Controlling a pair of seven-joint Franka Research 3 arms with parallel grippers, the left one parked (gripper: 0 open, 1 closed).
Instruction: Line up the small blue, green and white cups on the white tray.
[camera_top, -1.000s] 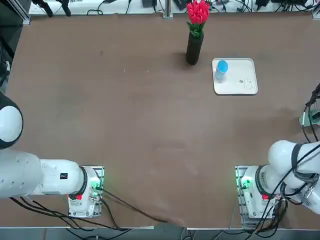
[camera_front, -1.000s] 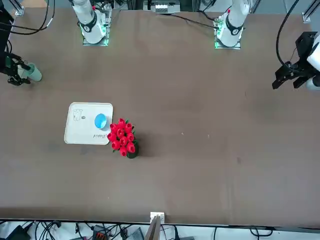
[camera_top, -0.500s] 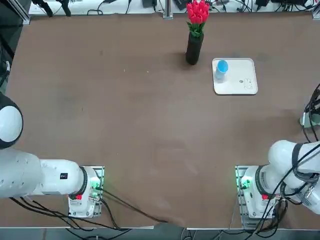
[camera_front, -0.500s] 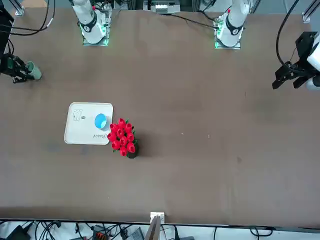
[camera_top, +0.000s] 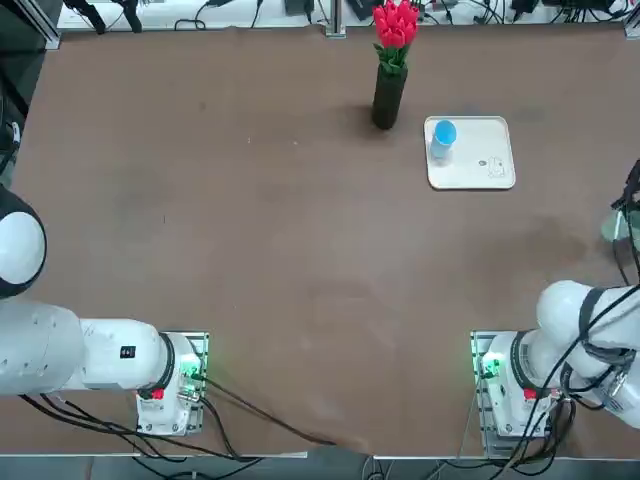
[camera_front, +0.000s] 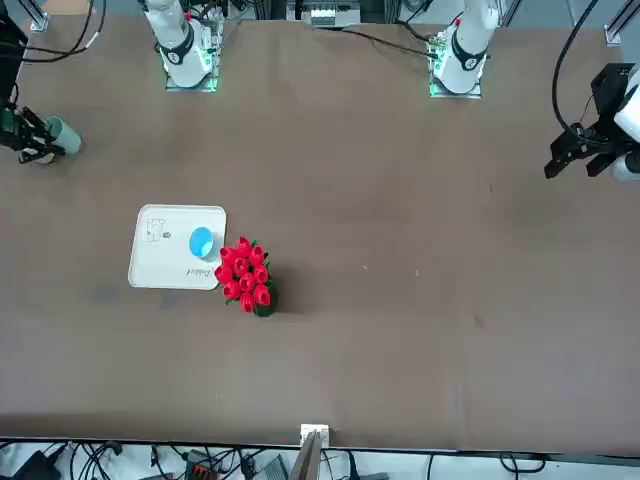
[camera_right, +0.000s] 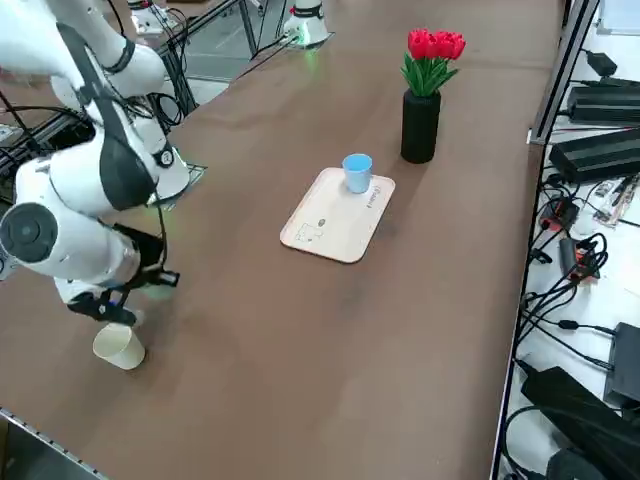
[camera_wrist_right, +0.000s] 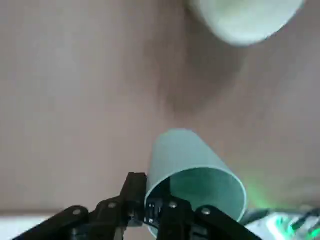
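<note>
My right gripper (camera_wrist_right: 152, 209) is shut on the rim of the pale green cup (camera_wrist_right: 192, 170), one finger inside it and one outside. It holds the cup at the table's right edge (camera_front: 62, 135), just above the tabletop. The white cup (camera_wrist_right: 245, 20) stands close by near the table's corner (camera_right: 120, 347), just below the gripper (camera_right: 108, 310). The blue cup (camera_top: 443, 137) stands upright on a corner of the white tray (camera_top: 482, 168), the corner nearest the vase. In the right side view the arm hides the green cup.
A tall black vase (camera_top: 388, 97) with red flowers stands just left of the tray, close to the blue cup. Cables and black boxes (camera_right: 600, 150) lie beyond the table's far edge. The wide brown tabletop (camera_top: 300, 230) stretches between the tray and the arm bases.
The right gripper has shut on the green cup's rim. Gripper and cup have shifted slightly, off the spot where the cup stood. The blue cup and tray have not moved.
</note>
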